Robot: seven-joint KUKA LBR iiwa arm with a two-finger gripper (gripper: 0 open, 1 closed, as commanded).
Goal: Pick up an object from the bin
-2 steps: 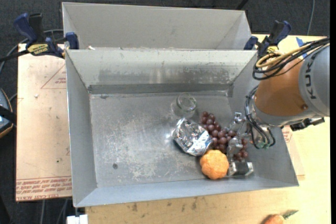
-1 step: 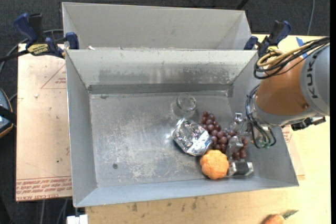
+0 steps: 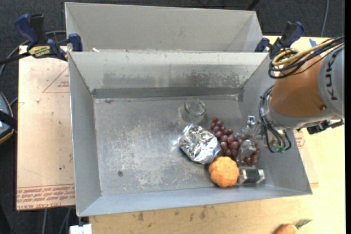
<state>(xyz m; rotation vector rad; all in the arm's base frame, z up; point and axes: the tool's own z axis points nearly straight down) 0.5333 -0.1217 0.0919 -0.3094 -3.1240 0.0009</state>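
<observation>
Grey metal bin [image 3: 137, 172]: floor mostly bare; all contents gathered toward the lower right corner.
Orange-covered arm [image 3: 296, 98]: reaches over the right wall, wrist tipped down into the bin.
Crumpled foil ball [image 3: 198, 144]: on the floor, just left of the grapes.
Dark red grape bunch [image 3: 226, 137]: on the floor between the foil and the right wall; the thing nearest the gripper.
Orange fruit [image 3: 224, 172]: by the front wall, below the foil.
Clear cup [image 3: 193, 109]: toward the back of the floor, above the foil.
Small dark-and-silver object [image 3: 252, 176]: just right of the orange fruit; kind unclear.
Gripper [image 3: 249, 137]: low, at the right edge of the grape bunch; whether it is spread or closed cannot be told.
Progress: nothing looks raised, every item lies on the floor. By my judgement the approach is made, while a confirmed grasp and the lift are left.
</observation>
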